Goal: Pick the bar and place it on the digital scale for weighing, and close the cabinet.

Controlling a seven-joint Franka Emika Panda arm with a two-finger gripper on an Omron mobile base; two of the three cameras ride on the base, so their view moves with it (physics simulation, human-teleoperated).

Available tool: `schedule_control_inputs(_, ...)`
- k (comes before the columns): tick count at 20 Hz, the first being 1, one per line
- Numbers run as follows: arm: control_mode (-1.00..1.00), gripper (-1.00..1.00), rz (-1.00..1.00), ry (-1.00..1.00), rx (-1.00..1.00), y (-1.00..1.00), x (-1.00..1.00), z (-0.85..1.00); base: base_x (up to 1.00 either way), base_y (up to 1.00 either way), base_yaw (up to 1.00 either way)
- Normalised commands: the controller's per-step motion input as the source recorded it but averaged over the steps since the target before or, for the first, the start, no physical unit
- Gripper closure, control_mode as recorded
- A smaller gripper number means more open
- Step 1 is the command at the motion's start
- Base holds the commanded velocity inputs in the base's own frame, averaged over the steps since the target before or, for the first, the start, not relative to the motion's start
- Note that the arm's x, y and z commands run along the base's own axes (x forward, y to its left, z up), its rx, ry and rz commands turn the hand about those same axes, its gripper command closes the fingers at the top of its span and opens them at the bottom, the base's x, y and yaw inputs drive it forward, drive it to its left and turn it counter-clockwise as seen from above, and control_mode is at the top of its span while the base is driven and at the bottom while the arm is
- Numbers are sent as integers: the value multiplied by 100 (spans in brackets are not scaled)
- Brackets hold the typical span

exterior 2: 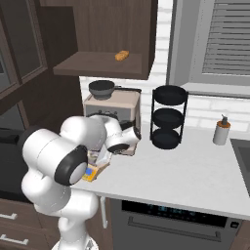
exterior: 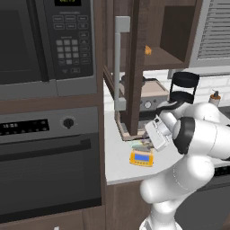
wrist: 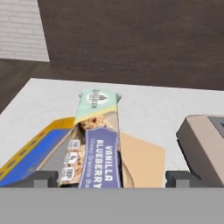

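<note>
- Digital scale (wrist: 30, 151): sits on the counter (wrist: 153, 109) at the left, its blue display panel nearest the edge.
- Granola bar (wrist: 94, 146): lies on the scale's platform, between the gripper (wrist: 107, 178) fingertips (wrist: 43, 178), which stand wide apart, gripping nothing.
- Judgement: lift straight up, avoiding the coffee machine (wrist: 205, 144) on the right, then close the cabinet (exterior: 134, 67).

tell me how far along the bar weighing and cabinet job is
Looks done: the bar lies on the digital scale, in the hand view between the tool fingertips, which stand apart from it. In hand: seemingly the release. Left: the cabinet door hangs open and needs closing.
</note>
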Motion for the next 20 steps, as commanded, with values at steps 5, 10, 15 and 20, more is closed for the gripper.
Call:
schedule_control_inputs(5, -100, -100, 0, -6, 0, -5, 0, 0, 0, 0, 0)
schedule_control_inputs(10, -100, -100, 0, -11, 2, -13, -14, 8, 0, 0, 0)
schedule_control_inputs(15, -100, -100, 0, -21, 5, -17, -33, 46, 0, 0, 0)
schedule_control_inputs(20, -100, -100, 0, -28, 8, -18, -59, 75, 0, 0, 0)
